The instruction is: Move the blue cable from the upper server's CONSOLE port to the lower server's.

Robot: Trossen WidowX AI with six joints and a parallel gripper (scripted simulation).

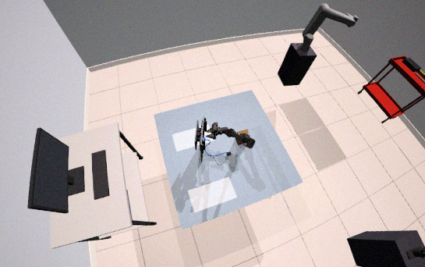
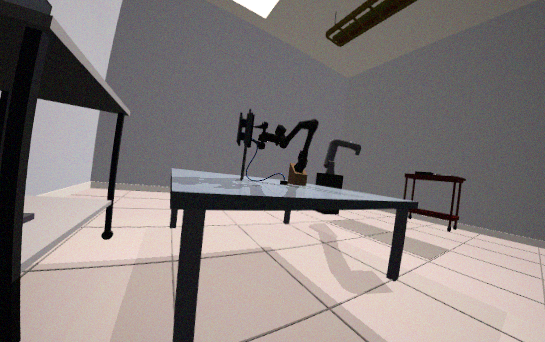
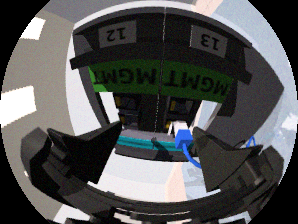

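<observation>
The claw point(image 1: 210, 133) point(image 2: 259, 135) point(image 3: 157, 127) gapes wide, the arm point(image 1: 231, 133) point(image 2: 310, 131) bent.
</observation>
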